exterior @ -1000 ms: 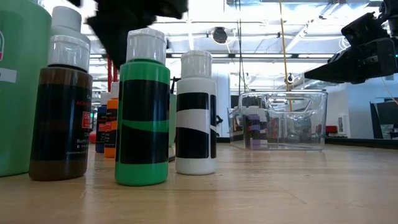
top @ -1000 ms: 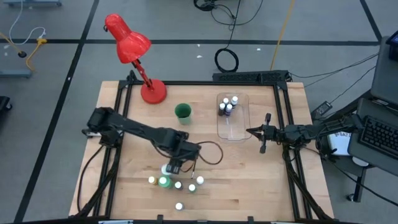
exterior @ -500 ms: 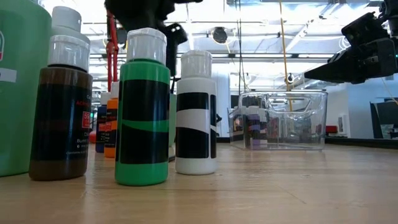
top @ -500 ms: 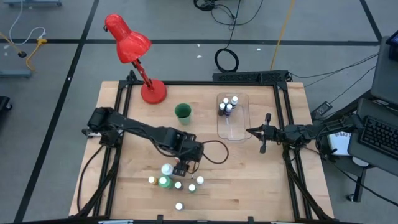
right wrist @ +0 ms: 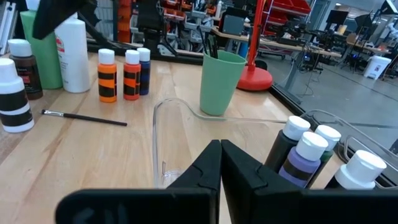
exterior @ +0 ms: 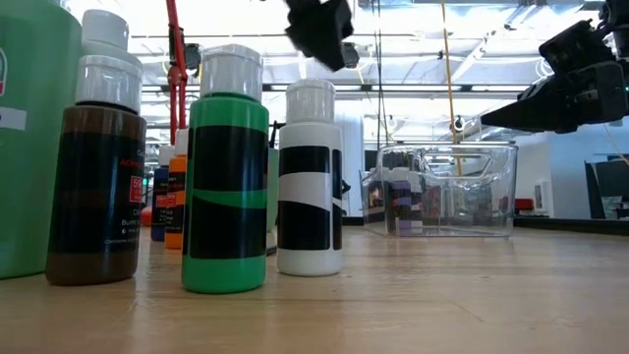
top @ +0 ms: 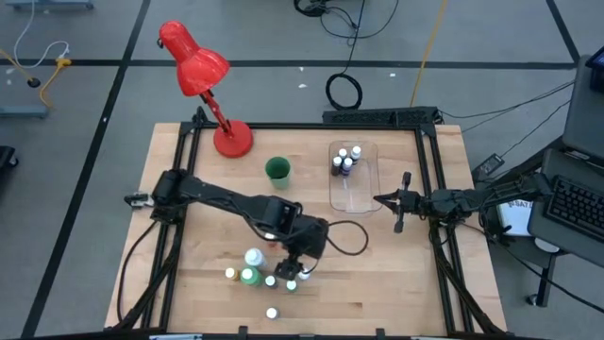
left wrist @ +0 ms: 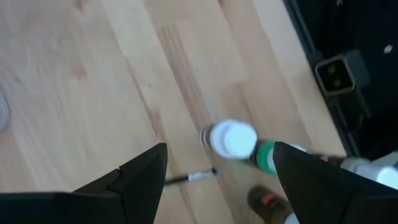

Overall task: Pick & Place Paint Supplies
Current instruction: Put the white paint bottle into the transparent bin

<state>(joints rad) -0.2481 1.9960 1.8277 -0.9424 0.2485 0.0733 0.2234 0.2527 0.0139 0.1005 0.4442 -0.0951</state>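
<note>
Even, bright overhead light falls on the bench, with only soft shadows under the arms. At bench height the ceiling lights glare white behind the bottles, and the left gripper is smeared by motion blur. The left wrist picture is blurred throughout.

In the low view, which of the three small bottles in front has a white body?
The white bottle with black bands, rightmost of the three; the green bottle and the dark brown bottle stand to its left.

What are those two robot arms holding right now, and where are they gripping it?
Nothing. The left end effector hangs open above the small paint bottles; the right end effector is shut and empty beside the clear tray.
</note>
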